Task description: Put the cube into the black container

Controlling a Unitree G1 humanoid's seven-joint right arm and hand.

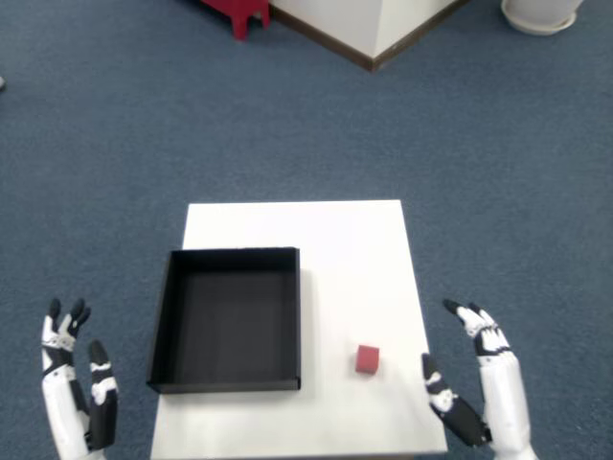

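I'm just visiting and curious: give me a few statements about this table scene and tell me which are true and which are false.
1. The cube lies inside the container. False: it sits on the table, to the container's right.
2. The right hand holds nothing. True.
3. The container has nothing in it. True.
4. The cube is blue. False: it is red.
5. The right hand touches the cube. False: it is off the table's right edge, apart from the cube.

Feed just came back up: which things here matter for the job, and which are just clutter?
Job: small red cube; square black open container; white square table; open right hand.
Clutter: red stool; white round pot base; white wall corner; left hand.
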